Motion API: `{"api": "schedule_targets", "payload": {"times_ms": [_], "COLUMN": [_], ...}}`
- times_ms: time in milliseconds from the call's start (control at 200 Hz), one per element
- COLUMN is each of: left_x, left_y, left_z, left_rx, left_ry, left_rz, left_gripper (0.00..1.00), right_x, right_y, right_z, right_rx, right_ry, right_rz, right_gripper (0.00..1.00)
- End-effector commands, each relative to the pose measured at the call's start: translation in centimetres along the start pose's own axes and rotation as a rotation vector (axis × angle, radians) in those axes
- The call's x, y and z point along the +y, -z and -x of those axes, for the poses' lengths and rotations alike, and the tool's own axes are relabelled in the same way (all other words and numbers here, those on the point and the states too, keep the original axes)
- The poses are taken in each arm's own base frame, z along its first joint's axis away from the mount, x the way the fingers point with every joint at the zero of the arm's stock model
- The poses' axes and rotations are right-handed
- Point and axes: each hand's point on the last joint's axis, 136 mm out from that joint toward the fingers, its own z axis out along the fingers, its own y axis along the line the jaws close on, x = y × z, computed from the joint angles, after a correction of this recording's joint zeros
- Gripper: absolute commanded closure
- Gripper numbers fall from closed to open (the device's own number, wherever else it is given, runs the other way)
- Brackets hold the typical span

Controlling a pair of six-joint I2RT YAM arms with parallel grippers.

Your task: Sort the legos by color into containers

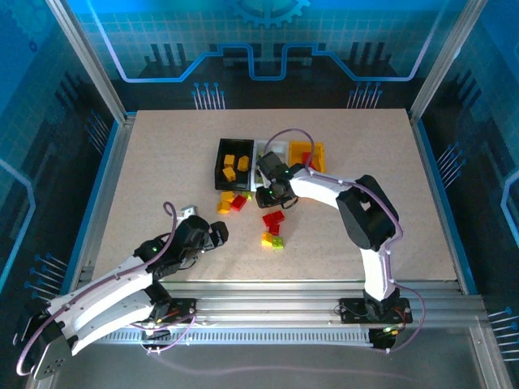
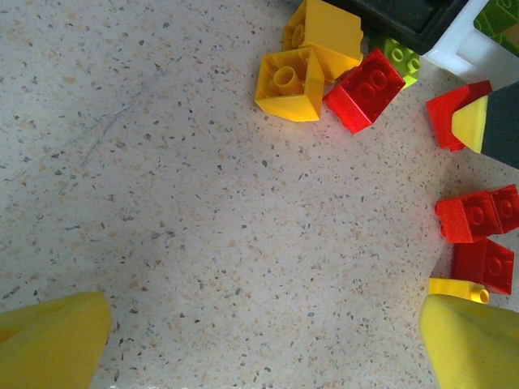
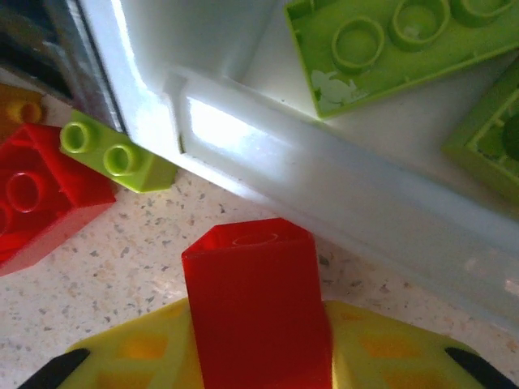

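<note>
My right gripper is shut on a red lego, held just above the table beside the near wall of the white bin, which holds lime green legos. In the top view the right gripper sits in front of the white bin, between the black bin with yellow legos and the yellow bin with red ones. My left gripper is open over bare table, its fingers wide apart. Loose yellow legos, a red one and more red ones lie ahead of it.
A small lime green lego and a red lego lie by the white bin's corner. Loose red legos and a yellow-green pair sit mid-table. Bare table spreads to the left and far right, bounded by the metal frame.
</note>
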Motion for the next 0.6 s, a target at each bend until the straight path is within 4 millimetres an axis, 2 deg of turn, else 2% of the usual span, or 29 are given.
{"api": "schedule_targets", "payload": {"times_ms": [0, 65, 120, 205, 255, 315, 420, 595], "left_x": [-1.1, -1.8, -2.5, -3.5, -4.0, -4.6, -5.1, -5.7], "left_y": [0.9, 1.1, 1.3, 1.6, 1.7, 1.8, 1.6, 1.0], "left_z": [1.6, 1.9, 2.3, 3.0, 3.3, 3.6, 3.7, 3.0], "left_rx": [-0.038, -0.045, -0.053, -0.066, -0.070, -0.072, -0.069, -0.026], "left_ry": [-0.018, -0.025, -0.033, -0.045, -0.054, -0.065, -0.076, -0.101], "left_rz": [-0.028, -0.052, -0.075, -0.104, -0.117, -0.127, -0.138, -0.153], "left_gripper": [0.01, 0.01, 0.01, 0.01, 0.01, 0.01, 0.01, 0.01], "right_x": [1.8, 1.4, 0.4, -2.6, -5.2, -8.1, -11.3, -14.2], "right_y": [4.8, 7.8, 9.5, 12.0, 12.6, 12.9, 11.9, 9.8], "right_z": [1.6, 2.2, 2.4, 2.7, 2.8, 2.9, 3.5, 5.8], "right_rx": [-0.120, -0.189, -0.221, -0.267, -0.265, -0.244, -0.216, -0.174], "right_ry": [0.026, 0.019, -0.002, -0.072, -0.134, -0.220, -0.308, -0.356], "right_rz": [0.050, 0.032, 0.008, -0.060, -0.123, -0.166, -0.199, -0.243], "right_gripper": [0.65, 0.65, 0.65, 0.65, 0.64, 0.64, 0.64, 0.62]}}
